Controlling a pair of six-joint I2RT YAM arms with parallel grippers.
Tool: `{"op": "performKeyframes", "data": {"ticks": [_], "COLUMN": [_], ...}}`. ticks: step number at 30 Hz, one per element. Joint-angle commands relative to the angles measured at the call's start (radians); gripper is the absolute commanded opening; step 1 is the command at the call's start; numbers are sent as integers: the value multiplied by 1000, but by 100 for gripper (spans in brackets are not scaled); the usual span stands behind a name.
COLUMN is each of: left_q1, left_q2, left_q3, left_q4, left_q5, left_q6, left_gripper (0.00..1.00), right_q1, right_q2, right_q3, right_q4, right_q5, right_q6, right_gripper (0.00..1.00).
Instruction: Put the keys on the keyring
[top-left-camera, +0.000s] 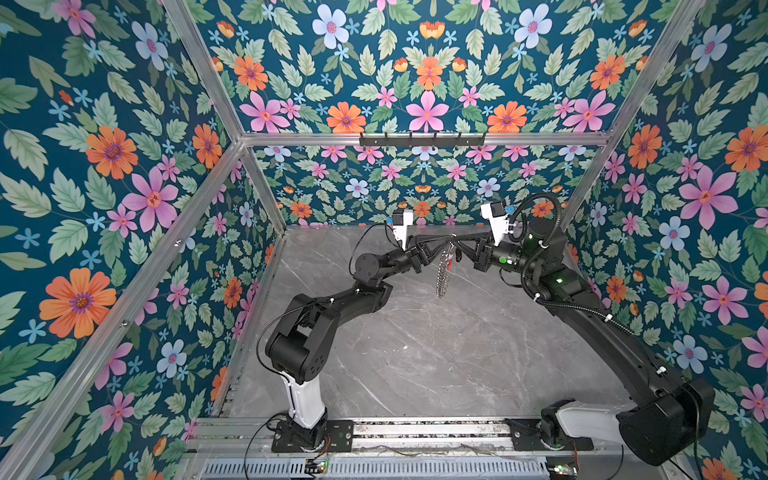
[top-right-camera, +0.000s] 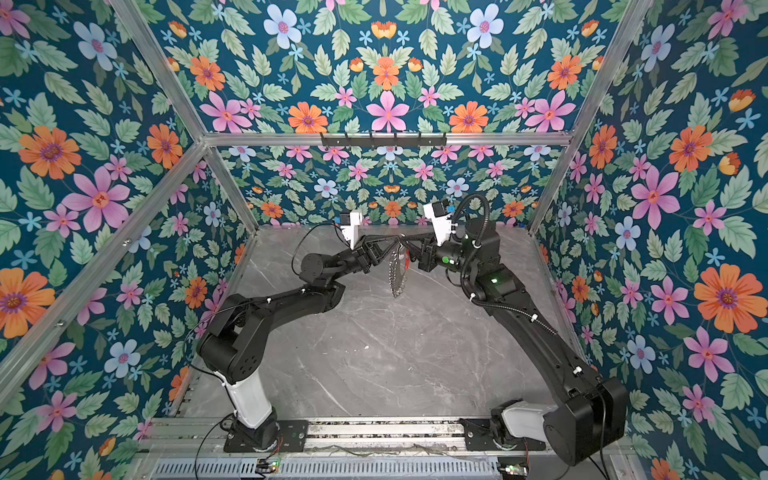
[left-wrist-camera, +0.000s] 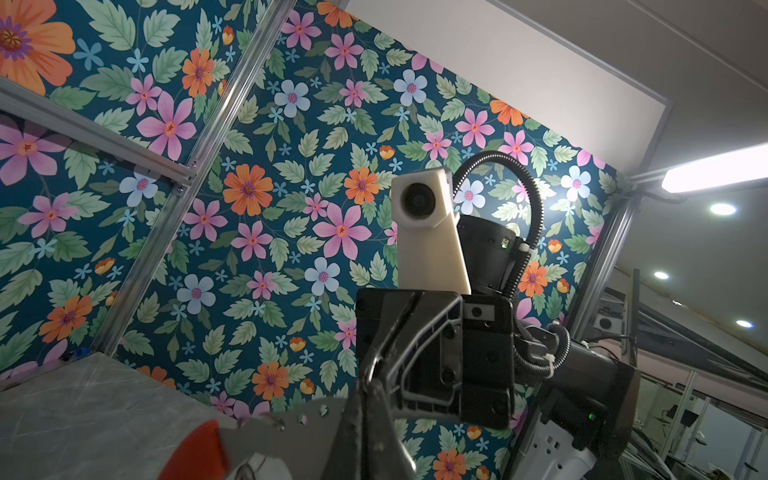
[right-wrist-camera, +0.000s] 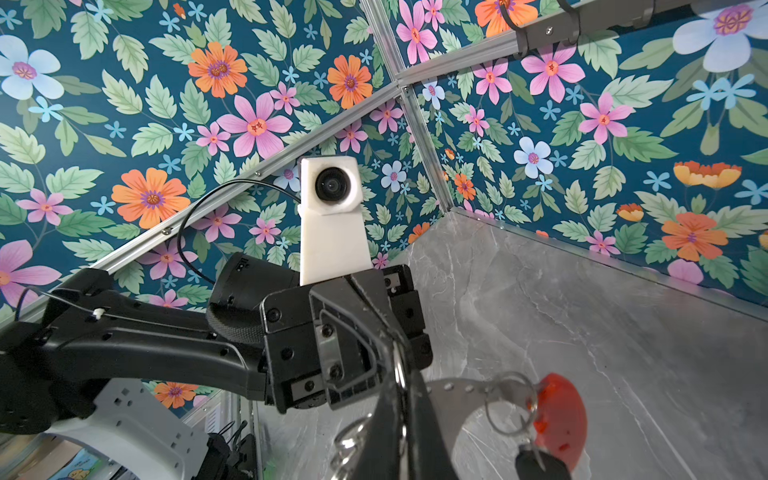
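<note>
The keyring (top-left-camera: 444, 272) hangs over the back of the table, held up between both grippers, its rings dangling in both top views (top-right-camera: 396, 276). My left gripper (top-left-camera: 448, 240) is shut on its upper end, and my right gripper (top-left-camera: 456, 242) is shut on it from the opposite side. In the left wrist view my left gripper (left-wrist-camera: 368, 399) pinches the perforated metal band (left-wrist-camera: 291, 419) beside the red section (left-wrist-camera: 195, 453). In the right wrist view my right gripper (right-wrist-camera: 401, 386) clamps the keyring by its silver wire. A key's dark head (right-wrist-camera: 536, 463) hangs from a small ring (right-wrist-camera: 507, 403) near the red section (right-wrist-camera: 559, 415).
The grey marble table (top-left-camera: 415, 357) lies under the arms. A black hook rail (top-left-camera: 422, 140) is fixed to the back wall's aluminium beam. Floral walls with metal posts close in left, right and back. The arms' base rail (top-left-camera: 428, 430) runs along the front edge.
</note>
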Motion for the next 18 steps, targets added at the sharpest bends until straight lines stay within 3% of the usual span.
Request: {"op": "performKeyframes", "data": {"ticks": [1, 4, 6, 9, 11, 13, 15, 18], "left_q1": [0, 5, 14, 24, 24, 27, 39, 63], "left_q2": [-25, -70, -122, -213, -262, -281, -275, -249], "left_q3": [-24, -78, -101, -96, -55, 12, 68, 139], "left_q4": [45, -7, -160, -621, -937, -1222, -1366, -1458], "left_q5": [60, 136, 195, 231, 205, 169, 162, 198], "left_q6": [127, 334, 518, 931, 1232, 1448, 1536, 1574], "left_gripper": [11, 29, 31, 29, 29, 28, 27, 27], "right_q1": [1, 1, 1, 9, 19, 25, 27, 37], "right_q2": [3, 10, 16, 29, 29, 25, 23, 23], "right_q3": [16, 33, 42, 65, 68, 54, 44, 41], "right_q4": [-21, -83, -133, -223, -262, -271, -275, -292], "right_q5": [32, 55, 62, 58, 79, 92, 96, 96], "right_q6": [-61, -133, -200, -298, -352, -391, -412, -439], "right_gripper": [0, 0, 0, 0, 0, 0, 0, 0]}}
